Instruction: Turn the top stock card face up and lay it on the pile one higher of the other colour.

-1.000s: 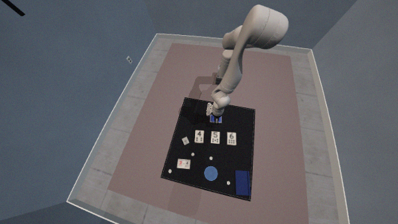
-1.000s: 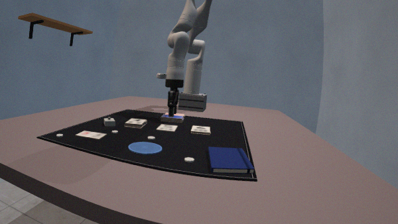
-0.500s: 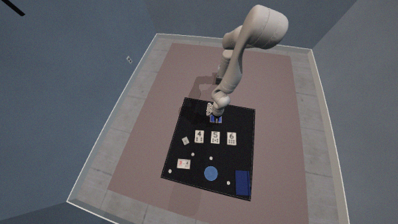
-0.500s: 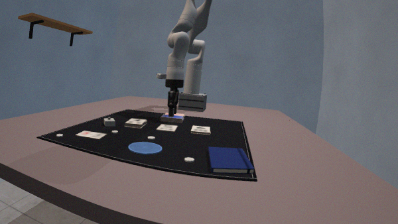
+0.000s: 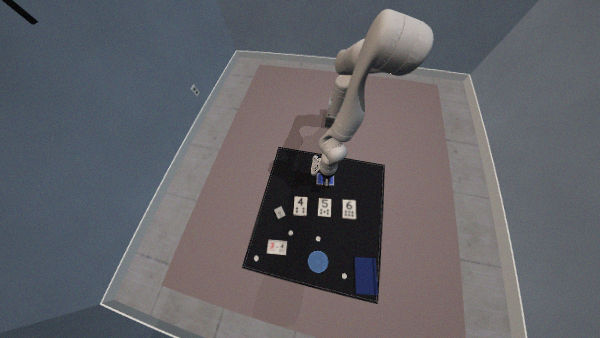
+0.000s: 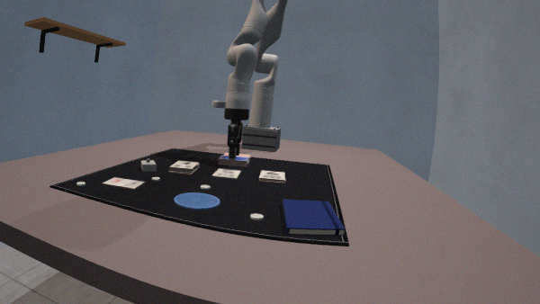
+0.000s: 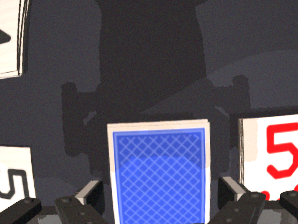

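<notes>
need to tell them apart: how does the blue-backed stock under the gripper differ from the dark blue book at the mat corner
The stock is smaller, patterned with a white border; the book is bigger and plain. The stock sits under the open gripper; the book lies apart at the mat's corner. Both are blue and flat.

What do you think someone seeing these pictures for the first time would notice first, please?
Probably the pale arm reaching down over the black mat, its open gripper poised right at the blue-backed stock at the mat's far edge. Next, the row of three face-up piles just in front, showing 4, 5 and 6, then the blue disc and blue book near the front edge.
</notes>
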`<action>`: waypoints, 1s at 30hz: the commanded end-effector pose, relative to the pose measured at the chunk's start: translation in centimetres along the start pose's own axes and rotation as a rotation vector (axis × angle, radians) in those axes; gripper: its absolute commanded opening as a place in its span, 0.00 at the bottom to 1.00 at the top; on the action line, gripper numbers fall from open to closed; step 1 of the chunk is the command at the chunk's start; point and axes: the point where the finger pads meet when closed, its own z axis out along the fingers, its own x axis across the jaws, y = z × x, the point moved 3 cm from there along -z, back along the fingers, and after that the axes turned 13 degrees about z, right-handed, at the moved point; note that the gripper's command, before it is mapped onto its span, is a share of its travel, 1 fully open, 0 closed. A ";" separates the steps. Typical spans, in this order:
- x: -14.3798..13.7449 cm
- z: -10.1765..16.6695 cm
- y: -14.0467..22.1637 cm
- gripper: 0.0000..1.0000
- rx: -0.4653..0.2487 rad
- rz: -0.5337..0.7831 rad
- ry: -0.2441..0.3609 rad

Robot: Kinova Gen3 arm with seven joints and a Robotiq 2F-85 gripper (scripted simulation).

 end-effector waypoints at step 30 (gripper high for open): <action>-0.4 0.0 -0.2 0.73 0.004 -0.013 -0.009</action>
